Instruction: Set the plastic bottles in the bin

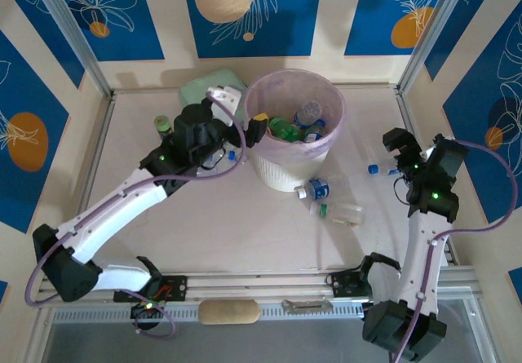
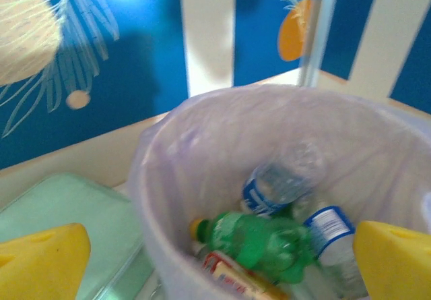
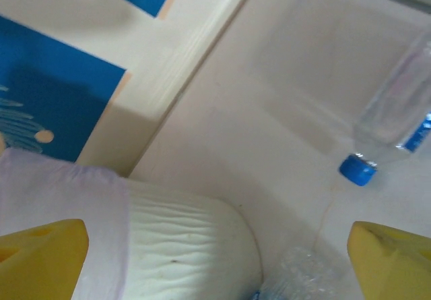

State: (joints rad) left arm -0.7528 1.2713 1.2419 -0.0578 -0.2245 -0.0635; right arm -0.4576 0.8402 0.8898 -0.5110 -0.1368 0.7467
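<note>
The bin (image 1: 281, 175) stands mid-table, a round white wastebasket with a pink liner. Inside lie a green bottle (image 2: 262, 243) and clear blue-labelled plastic bottles (image 2: 276, 185). My left gripper (image 1: 243, 112) hovers at the bin's left rim, open and empty, its yellow fingertips (image 2: 40, 259) wide apart over the liner's edge. More bottles lie on the table just right of the bin: one with a blue label (image 1: 314, 188) and a clear one (image 1: 351, 214). My right gripper (image 1: 420, 147) is open at the right, apart from a blue-capped bottle (image 3: 397, 118) and a crinkled one (image 3: 303, 276).
A mint-green flat box (image 1: 204, 87) sits behind the left gripper. A dark jar with a green lid (image 1: 163, 123) stands at the left. Another clear bottle (image 1: 216, 159) lies under the left arm. Wall panels close the table on three sides.
</note>
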